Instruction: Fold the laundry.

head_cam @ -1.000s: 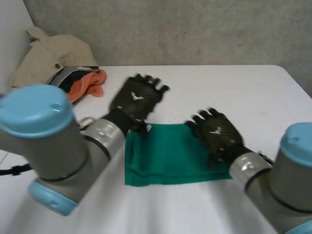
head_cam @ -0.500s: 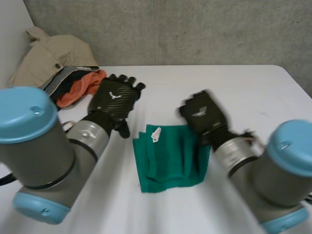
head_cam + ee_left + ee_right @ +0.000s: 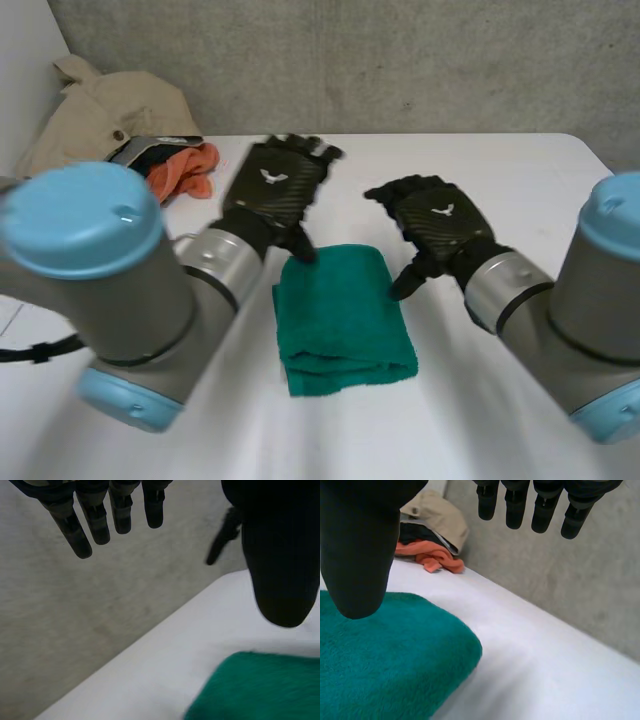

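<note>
Green towel [image 3: 343, 318], folded into a thick rectangle, lies in the middle of the white table [image 3: 520, 190]. The left hand [image 3: 272, 190] is over the towel's far left corner, fingers straight and spread wide, thumb pointing down well above the cloth and holding nothing. The right hand [image 3: 440, 222] is at the towel's far right edge, also wide and empty, thumb hanging down. At the table's far left corner sits a pile: a beige garment [image 3: 105, 115] and an orange cloth [image 3: 180, 170].
</note>
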Robot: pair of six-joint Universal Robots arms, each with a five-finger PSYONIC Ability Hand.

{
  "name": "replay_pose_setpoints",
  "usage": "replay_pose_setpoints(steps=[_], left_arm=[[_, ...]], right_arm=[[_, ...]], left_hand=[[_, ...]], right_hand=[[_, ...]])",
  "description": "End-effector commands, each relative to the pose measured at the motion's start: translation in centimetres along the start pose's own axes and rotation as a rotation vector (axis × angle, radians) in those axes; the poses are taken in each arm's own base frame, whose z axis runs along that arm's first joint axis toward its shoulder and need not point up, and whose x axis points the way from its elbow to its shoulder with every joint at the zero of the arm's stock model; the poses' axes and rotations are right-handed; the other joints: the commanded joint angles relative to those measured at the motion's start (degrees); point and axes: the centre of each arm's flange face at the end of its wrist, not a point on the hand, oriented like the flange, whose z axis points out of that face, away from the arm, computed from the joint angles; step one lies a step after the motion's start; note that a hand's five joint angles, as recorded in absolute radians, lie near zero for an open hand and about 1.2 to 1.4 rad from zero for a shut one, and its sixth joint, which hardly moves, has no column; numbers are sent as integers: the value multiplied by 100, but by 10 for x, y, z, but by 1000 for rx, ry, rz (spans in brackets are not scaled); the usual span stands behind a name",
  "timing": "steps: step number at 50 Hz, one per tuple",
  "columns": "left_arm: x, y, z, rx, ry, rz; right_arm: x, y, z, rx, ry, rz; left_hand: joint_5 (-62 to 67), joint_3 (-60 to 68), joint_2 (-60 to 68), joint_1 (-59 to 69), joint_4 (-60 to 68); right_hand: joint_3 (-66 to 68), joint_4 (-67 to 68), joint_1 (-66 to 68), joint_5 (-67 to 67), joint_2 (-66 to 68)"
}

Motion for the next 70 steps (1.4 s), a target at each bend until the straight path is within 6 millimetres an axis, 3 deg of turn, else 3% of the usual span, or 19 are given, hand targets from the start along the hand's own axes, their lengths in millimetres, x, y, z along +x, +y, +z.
replay_pose_setpoints(steps=[1,5,12,15,23,27,32,35,39,43,50,60,64,65,66,70], left_arm=[[34,52,4,-180,81,-9],[30,74,-2,-302,19,8],[23,94,-14,-416,-36,36],[24,97,-18,-435,-30,41],[27,94,-24,-467,7,39],[17,71,-20,-401,8,22],[0,19,-16,-227,39,-11],[-1,-11,-15,-113,117,-24],[-8,-32,-14,-25,233,-30],[-3,-42,-17,31,419,-37],[15,-42,-35,15,679,-79],[21,-39,-41,-15,704,-94],[21,-38,-41,-17,705,-96],[21,-38,-41,-17,705,-96],[21,-38,-41,-17,705,-96],[20,-38,-40,-17,701,-96]], right_arm=[[3,31,10,-204,-12,81],[2,48,22,-279,-26,98],[0,79,36,-406,-40,101],[0,83,38,-416,-30,89],[7,72,33,-392,13,12],[12,54,22,-325,49,-17],[17,40,3,-228,143,-40],[14,48,-10,-241,156,-26],[6,68,-22,-303,129,5],[-3,79,-28,-325,82,75],[-14,94,-15,-285,-2,209],[-29,106,4,-259,-44,177],[-29,112,11,-268,-40,166],[-26,111,13,-261,-29,165],[-25,110,15,-253,-22,164],[-14,101,24,-162,36,144]], left_hand=[[-125,-58,-46,17,-9],[-74,-7,5,68,42],[-74,-7,5,68,42],[-74,-7,5,68,42],[-124,-57,-45,18,-8],[-225,-158,-146,-83,-109],[-281,-213,-202,-138,-165],[-281,-213,-202,-138,-165],[-281,-213,-202,-138,-165],[-281,-213,-202,-138,-165],[-281,-213,-202,-138,-165],[-281,-213,-202,-138,-165],[-281,-213,-202,-138,-165],[-281,-213,-202,-138,-165],[-281,-213,-202,-138,-165],[-281,-213,-202,-138,-165]], right_hand=[[-195,-203,-288,-262,-202],[-195,-203,-288,-262,-202],[-195,-203,-288,-262,-202],[-195,-203,-288,-262,-202],[-195,-203,-288,-262,-202],[-195,-203,-288,-262,-202],[-195,-203,-288,-262,-202],[-195,-203,-288,-262,-202],[-195,-203,-288,-262,-202],[-195,-203,-288,-262,-202],[-195,-203,-288,-262,-202],[-52,-60,-145,-120,-60],[1203,1195,1110,1136,1196],[4324,4316,4231,4256,4316],[6503,6495,6410,6436,6496],[6805,6797,6712,6738,6798]])
